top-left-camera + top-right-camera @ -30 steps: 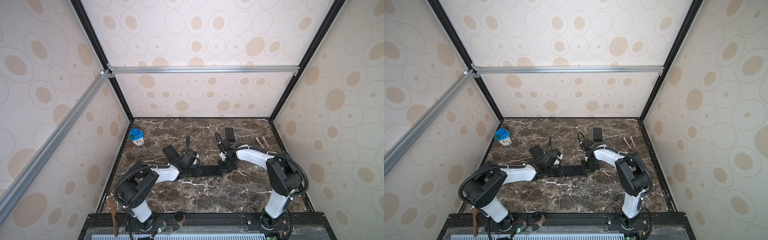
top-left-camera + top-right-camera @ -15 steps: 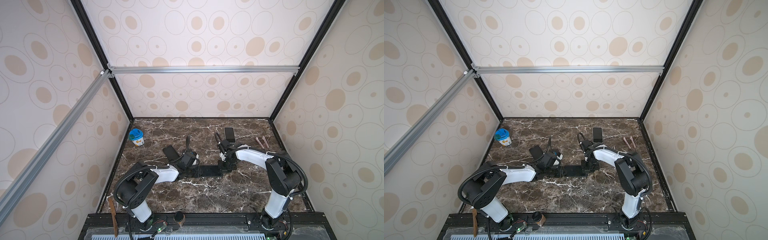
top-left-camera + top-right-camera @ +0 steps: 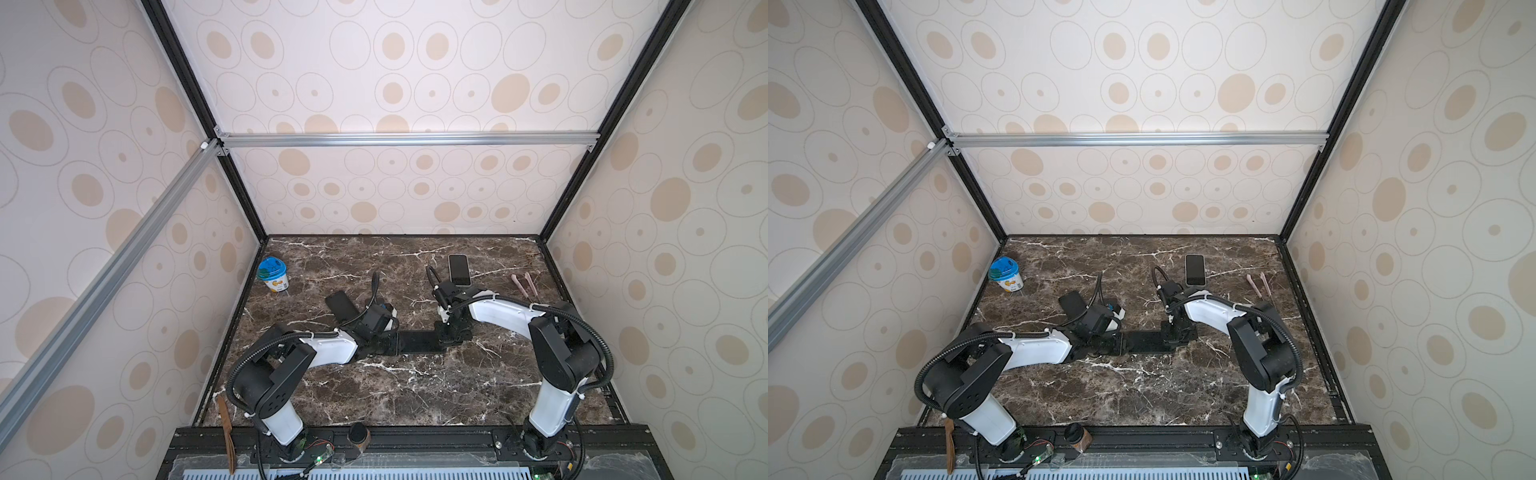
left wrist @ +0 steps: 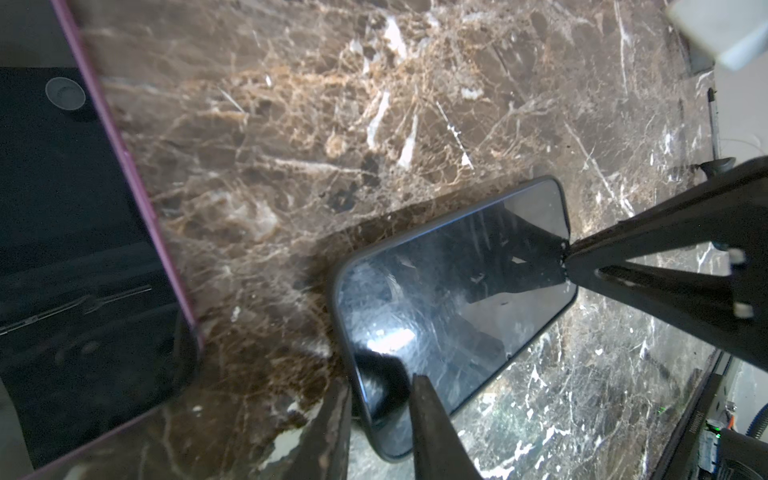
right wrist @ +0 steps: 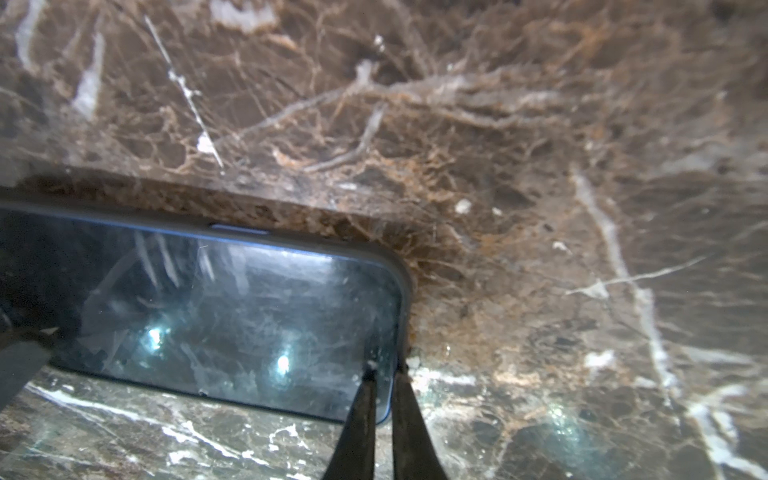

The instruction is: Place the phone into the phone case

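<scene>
The phone [image 3: 419, 343] lies flat, screen up, mid-table in both top views [image 3: 1147, 341]. A dark grey rim with a side-button bump [image 5: 239, 228] wraps its edge; it looks like the phone case. My left gripper [image 3: 392, 343] is at its left end. In the left wrist view the jaws [image 4: 380, 382] straddle that end's corner, one finger outside the rim, one over the glass [image 4: 453, 282]. My right gripper [image 3: 446, 338] is at the right end. There it [image 5: 384, 368] is shut on the rim, pinching it at the corner of the screen [image 5: 228, 307].
A black slab with a purple edge [image 3: 340, 305] lies just behind my left wrist, close by in the left wrist view [image 4: 62, 208]. A second phone [image 3: 459, 269] lies at the back. A blue-lidded cup [image 3: 272, 274] stands back left and two pink sticks [image 3: 524, 284] lie back right.
</scene>
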### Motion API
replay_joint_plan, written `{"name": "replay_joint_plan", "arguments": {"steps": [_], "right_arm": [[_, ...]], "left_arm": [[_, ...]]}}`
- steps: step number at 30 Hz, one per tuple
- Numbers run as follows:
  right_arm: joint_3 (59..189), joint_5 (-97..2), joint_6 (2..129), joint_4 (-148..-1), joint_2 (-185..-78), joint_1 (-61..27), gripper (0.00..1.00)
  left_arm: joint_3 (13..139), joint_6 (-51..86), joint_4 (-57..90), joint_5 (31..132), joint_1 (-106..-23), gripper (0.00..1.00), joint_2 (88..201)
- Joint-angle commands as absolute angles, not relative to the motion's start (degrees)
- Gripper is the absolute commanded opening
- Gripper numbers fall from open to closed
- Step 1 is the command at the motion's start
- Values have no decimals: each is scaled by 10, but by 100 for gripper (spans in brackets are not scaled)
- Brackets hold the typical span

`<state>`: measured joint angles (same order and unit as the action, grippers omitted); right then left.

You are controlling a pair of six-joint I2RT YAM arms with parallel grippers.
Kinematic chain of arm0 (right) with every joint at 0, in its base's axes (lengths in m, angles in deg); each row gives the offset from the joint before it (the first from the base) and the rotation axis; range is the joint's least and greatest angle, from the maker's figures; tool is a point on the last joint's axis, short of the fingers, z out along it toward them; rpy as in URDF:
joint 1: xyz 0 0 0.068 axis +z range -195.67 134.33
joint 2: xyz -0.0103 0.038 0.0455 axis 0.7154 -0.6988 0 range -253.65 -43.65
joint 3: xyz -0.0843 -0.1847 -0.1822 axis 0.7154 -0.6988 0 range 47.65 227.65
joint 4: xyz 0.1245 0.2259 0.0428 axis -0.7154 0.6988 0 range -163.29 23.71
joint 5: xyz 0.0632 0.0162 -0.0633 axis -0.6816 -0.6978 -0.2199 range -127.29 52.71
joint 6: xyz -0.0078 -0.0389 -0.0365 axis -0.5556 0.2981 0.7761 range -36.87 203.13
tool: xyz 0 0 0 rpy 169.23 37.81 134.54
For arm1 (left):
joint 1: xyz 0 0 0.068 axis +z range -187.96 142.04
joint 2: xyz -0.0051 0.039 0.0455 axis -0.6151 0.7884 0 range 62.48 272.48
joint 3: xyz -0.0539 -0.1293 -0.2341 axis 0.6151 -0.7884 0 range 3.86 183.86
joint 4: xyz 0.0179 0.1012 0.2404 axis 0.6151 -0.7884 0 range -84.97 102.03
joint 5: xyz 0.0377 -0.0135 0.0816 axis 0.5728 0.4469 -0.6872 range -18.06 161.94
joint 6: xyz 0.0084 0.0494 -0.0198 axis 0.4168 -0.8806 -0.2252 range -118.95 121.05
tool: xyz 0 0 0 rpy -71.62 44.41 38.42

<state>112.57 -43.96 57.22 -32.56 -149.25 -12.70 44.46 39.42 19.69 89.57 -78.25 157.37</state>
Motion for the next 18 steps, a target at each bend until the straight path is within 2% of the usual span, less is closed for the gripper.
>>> {"name": "replay_joint_plan", "arguments": {"steps": [1,6,10,18], "right_arm": [[1047,-428,598,-417,-1601,-88,12],[1092,-400,622,-349,-1538,-94,14],[1120,-397,637,-313,-1487,-112,16],[1151,-451,688,-293,-1430,-155,17]], "left_arm": [[434,399,137,877,-788,27,1566],[443,394,123,863,-787,28,1555],[451,390,115,854,-783,36,1546],[478,376,104,848,-775,38,1534]]}}
